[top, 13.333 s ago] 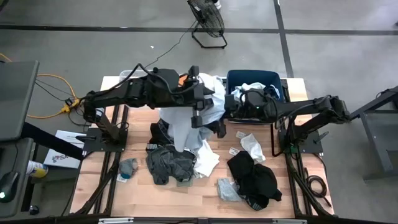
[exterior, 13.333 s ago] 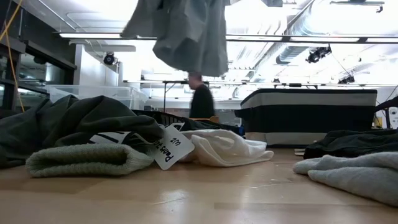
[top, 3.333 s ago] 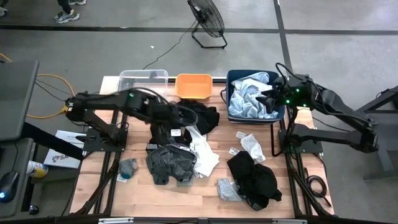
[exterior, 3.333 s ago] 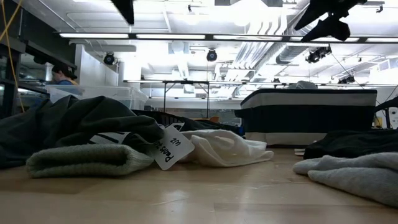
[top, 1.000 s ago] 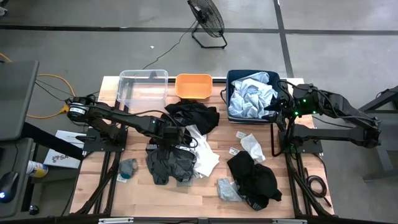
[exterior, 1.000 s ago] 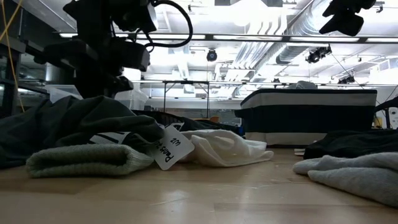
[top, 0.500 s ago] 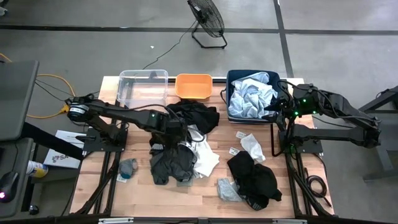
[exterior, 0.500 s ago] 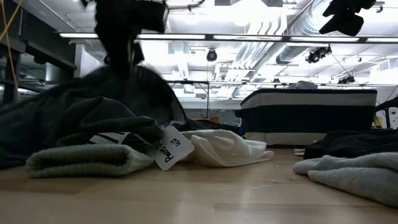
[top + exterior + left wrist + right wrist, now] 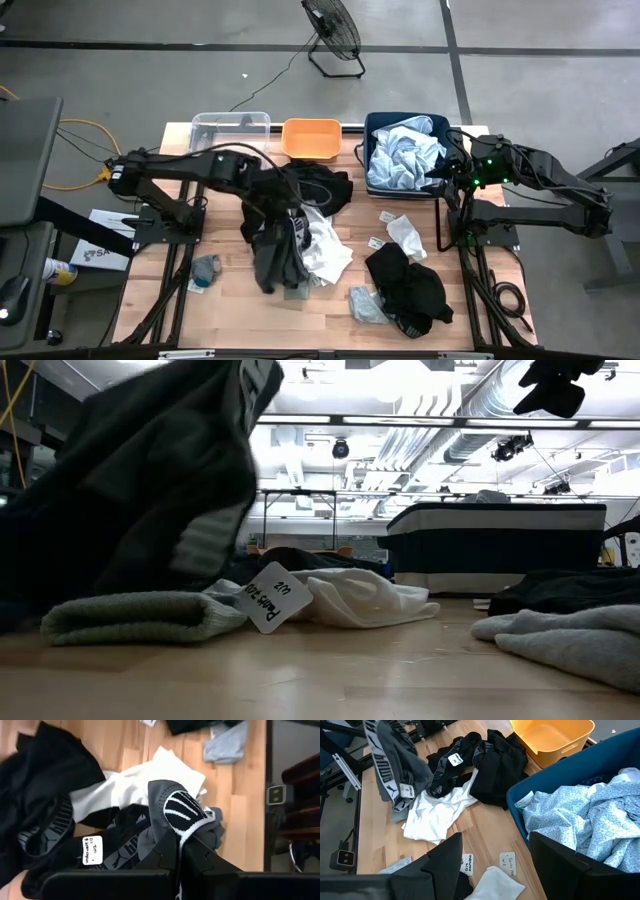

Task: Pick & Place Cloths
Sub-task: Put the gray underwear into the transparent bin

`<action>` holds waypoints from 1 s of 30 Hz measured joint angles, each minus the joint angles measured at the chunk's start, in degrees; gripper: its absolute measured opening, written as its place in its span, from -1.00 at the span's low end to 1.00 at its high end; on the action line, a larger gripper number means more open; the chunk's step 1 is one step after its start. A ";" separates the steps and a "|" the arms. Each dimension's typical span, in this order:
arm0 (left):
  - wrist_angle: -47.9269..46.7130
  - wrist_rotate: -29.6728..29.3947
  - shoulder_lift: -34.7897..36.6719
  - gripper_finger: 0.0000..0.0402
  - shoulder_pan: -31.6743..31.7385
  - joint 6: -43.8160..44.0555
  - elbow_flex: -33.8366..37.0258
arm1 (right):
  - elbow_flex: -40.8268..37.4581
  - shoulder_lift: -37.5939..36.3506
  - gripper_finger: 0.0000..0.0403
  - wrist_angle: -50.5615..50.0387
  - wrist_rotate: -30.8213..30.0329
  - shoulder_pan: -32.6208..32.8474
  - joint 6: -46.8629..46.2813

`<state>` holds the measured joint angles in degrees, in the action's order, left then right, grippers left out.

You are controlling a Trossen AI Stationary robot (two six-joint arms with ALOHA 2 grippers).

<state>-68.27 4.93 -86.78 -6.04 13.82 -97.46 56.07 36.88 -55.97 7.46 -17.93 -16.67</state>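
Observation:
My left gripper [image 9: 268,210] is raised over the table's middle left and is shut on a dark grey cloth with a white-lettered band [image 9: 270,250]. That cloth also shows in the right wrist view [image 9: 395,760] and fills the left of the low view [image 9: 150,490]. Beneath it lie a white cloth [image 9: 325,250] and a black cloth [image 9: 320,185]. A pale blue cloth [image 9: 400,155] fills the navy bin [image 9: 460,140]. My right gripper [image 9: 495,840] hangs open by that bin's near edge, with nothing between its fingers. My left gripper pinches a bunched fold of the dark grey cloth beside its white-lettered band [image 9: 177,820] between its two fingers. The fingers [image 9: 167,855] slant down from the table's left. The cloth hangs below them, and its lower end [image 9: 272,282] rests on the pile on the table.
A clear bin [image 9: 230,135] and an orange bin [image 9: 312,140] stand at the far edge, left of the navy bin. Another black cloth [image 9: 405,285], small pale pieces [image 9: 405,235] and a grey piece [image 9: 205,268] lie on the wood, with paper tags [image 9: 268,598] among them.
My left gripper has risen from the cloth pile, drawing the dark grey cloth up with it. The cloth's upper part is now lifted into a long hanging shape, while its lower end has stayed on the table.

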 joint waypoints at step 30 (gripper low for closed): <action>-14.12 -56.55 -0.03 -1.00 0.04 6.55 -29.51 | 0.00 0.02 0.10 0.05 -1.79 -0.02 -1.27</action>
<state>-82.39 -51.63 -86.81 -6.00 20.38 -126.98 56.07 36.91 -55.92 5.67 -17.96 -17.93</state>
